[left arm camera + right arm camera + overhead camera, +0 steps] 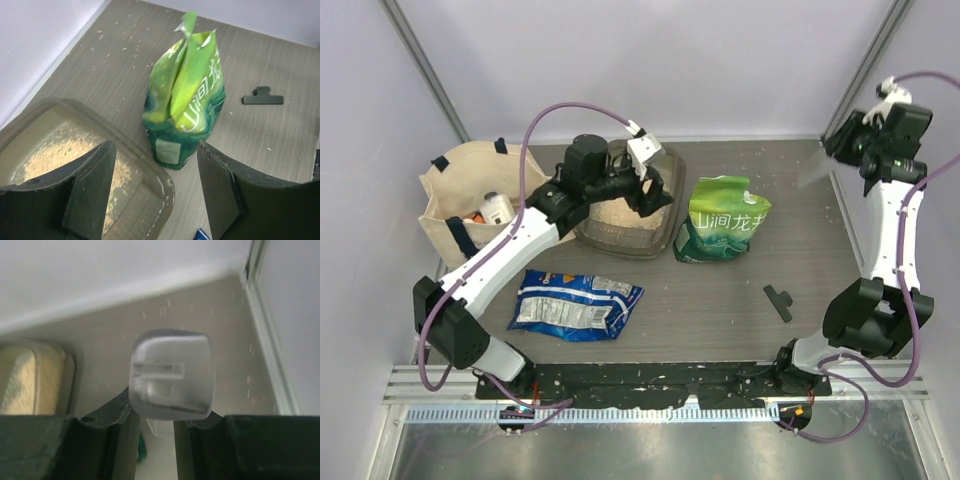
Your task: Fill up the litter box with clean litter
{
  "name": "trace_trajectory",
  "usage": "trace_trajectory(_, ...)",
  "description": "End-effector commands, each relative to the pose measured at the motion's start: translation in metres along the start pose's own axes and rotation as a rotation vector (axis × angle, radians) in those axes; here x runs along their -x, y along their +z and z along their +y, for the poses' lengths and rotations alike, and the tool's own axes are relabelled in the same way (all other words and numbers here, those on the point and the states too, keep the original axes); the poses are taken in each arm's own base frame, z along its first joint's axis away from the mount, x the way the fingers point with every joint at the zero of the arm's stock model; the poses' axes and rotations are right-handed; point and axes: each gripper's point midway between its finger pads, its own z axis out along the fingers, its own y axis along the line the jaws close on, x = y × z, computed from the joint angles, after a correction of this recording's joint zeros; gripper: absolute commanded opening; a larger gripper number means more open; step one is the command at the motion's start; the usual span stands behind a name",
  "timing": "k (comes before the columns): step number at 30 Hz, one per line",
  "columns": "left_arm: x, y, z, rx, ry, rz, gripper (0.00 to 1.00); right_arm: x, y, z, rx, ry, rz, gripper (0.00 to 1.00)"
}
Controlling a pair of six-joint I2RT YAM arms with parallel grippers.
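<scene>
The smoky grey-brown litter box point(665, 160) sits at the back middle of the table with tan clean litter point(615, 212) in it. My left gripper point(655, 196) hovers open over the box's right end. In the left wrist view its fingers point(92, 190) straddle the box's corner rim point(162, 187), with nothing between them, and litter point(52, 157) covers part of the floor. The green-and-white bag point(725, 220) stands upright just right of the box. My right gripper point(842, 148) is raised at the far right, shut on a clear plastic scoop point(170, 375).
A beige tote bag point(455, 190) stands left of the box. A blue crinkly packet point(575, 303) lies flat in front of it. A black clip point(778, 302) lies on the table right of centre. Stray granules dot the table near the bag point(185, 100).
</scene>
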Motion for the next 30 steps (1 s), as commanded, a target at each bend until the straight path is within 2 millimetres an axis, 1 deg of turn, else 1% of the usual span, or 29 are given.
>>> trace_trajectory(1, 0.033, 0.017, -0.017, -0.087, 0.048, -0.083, 0.69, -0.112, -0.029, -0.001, 0.114, 0.076, 0.364, 0.01)
trace_trajectory(2, 0.037, 0.02, -0.019, -0.096, 0.054, -0.091, 0.68, -0.133, -0.039, 0.0, 0.133, 0.066, 0.444, 0.01)
trace_trajectory(3, 0.037, 0.023, -0.024, -0.116, 0.056, -0.092, 0.69, -0.145, -0.045, 0.003, 0.158, 0.064, 0.478, 0.01)
trace_trajectory(4, 0.031, 0.031, -0.024, -0.126, 0.051, -0.08, 0.69, -0.167, -0.052, 0.007, 0.191, 0.079, 0.534, 0.01)
trace_trajectory(5, 0.035, 0.034, -0.025, -0.132, 0.058, -0.087, 0.68, -0.182, -0.061, 0.013, 0.228, 0.092, 0.583, 0.01)
trace_trajectory(6, 0.036, 0.037, -0.025, -0.138, 0.059, -0.091, 0.69, -0.195, -0.064, 0.015, 0.24, 0.109, 0.611, 0.01)
trace_trajectory(7, 0.03, 0.047, -0.027, -0.152, 0.054, -0.079, 0.69, -0.22, -0.072, 0.016, 0.251, 0.137, 0.668, 0.01)
trace_trajectory(9, 0.035, 0.055, -0.029, -0.163, 0.065, -0.094, 0.69, -0.241, -0.077, 0.019, 0.273, 0.15, 0.708, 0.01)
trace_trajectory(10, 0.036, 0.059, -0.033, -0.17, 0.069, -0.096, 0.69, -0.259, -0.082, 0.019, 0.28, 0.172, 0.746, 0.02)
trace_trajectory(12, 0.036, 0.071, -0.031, -0.166, 0.08, -0.101, 0.69, -0.273, -0.086, 0.028, 0.337, 0.19, 0.782, 0.02)
trace_trajectory(13, 0.037, 0.074, -0.03, -0.153, 0.085, -0.103, 0.69, -0.284, -0.089, 0.03, 0.351, 0.207, 0.811, 0.02)
trace_trajectory(14, 0.036, 0.081, -0.03, -0.15, 0.091, -0.102, 0.69, -0.291, -0.088, 0.033, 0.365, 0.213, 0.826, 0.02)
trace_trajectory(17, 0.041, 0.091, -0.029, -0.135, 0.106, -0.117, 0.69, -0.301, -0.082, 0.04, 0.385, 0.223, 0.848, 0.02)
trace_trajectory(18, 0.038, 0.096, -0.028, -0.133, 0.104, -0.111, 0.69, -0.305, -0.079, 0.042, 0.383, 0.222, 0.856, 0.02)
trace_trajectory(19, 0.041, 0.098, -0.027, -0.127, 0.109, -0.12, 0.69, -0.313, -0.078, 0.047, 0.385, 0.209, 0.874, 0.04)
trace_trajectory(20, 0.039, 0.104, -0.027, -0.124, 0.109, -0.116, 0.69, -0.322, -0.077, 0.049, 0.384, 0.205, 0.913, 0.06)
trace_trajectory(21, 0.038, 0.106, -0.026, -0.122, 0.111, -0.113, 0.69, -0.328, -0.076, 0.049, 0.373, 0.19, 0.937, 0.12)
trace_trajectory(22, 0.04, 0.107, -0.025, -0.119, 0.115, -0.117, 0.69, -0.333, -0.077, 0.05, 0.372, 0.188, 0.963, 0.16)
trace_trajectory(23, 0.04, 0.109, -0.024, -0.116, 0.122, -0.119, 0.69, -0.337, -0.076, 0.049, 0.36, 0.198, 0.98, 0.28)
trace_trajectory(24, 0.038, 0.112, -0.022, -0.112, 0.12, -0.114, 0.69, -0.336, -0.073, 0.046, 0.343, 0.196, 0.975, 0.35)
trace_trajectory(25, 0.04, 0.113, -0.023, -0.112, 0.129, -0.118, 0.69, -0.335, -0.072, 0.041, 0.311, 0.181, 0.976, 0.42)
trace_trajectory(26, 0.039, 0.114, -0.021, -0.108, 0.129, -0.116, 0.68, -0.332, -0.071, 0.04, 0.302, 0.168, 0.966, 0.56)
trace_trajectory(27, 0.039, 0.115, -0.021, -0.108, 0.131, -0.116, 0.67, -0.319, -0.065, 0.038, 0.293, 0.142, 0.933, 0.6)
trace_trajectory(28, 0.039, 0.114, -0.022, -0.11, 0.137, -0.117, 0.67, -0.312, -0.063, 0.035, 0.274, 0.128, 0.925, 0.63)
trace_trajectory(29, 0.038, 0.114, -0.023, -0.114, 0.141, -0.115, 0.66, -0.302, -0.06, 0.032, 0.263, 0.123, 0.902, 0.69)
trace_trajectory(30, 0.038, 0.114, -0.022, -0.113, 0.145, -0.116, 0.65, -0.276, -0.05, 0.031, 0.26, 0.103, 0.842, 0.69)
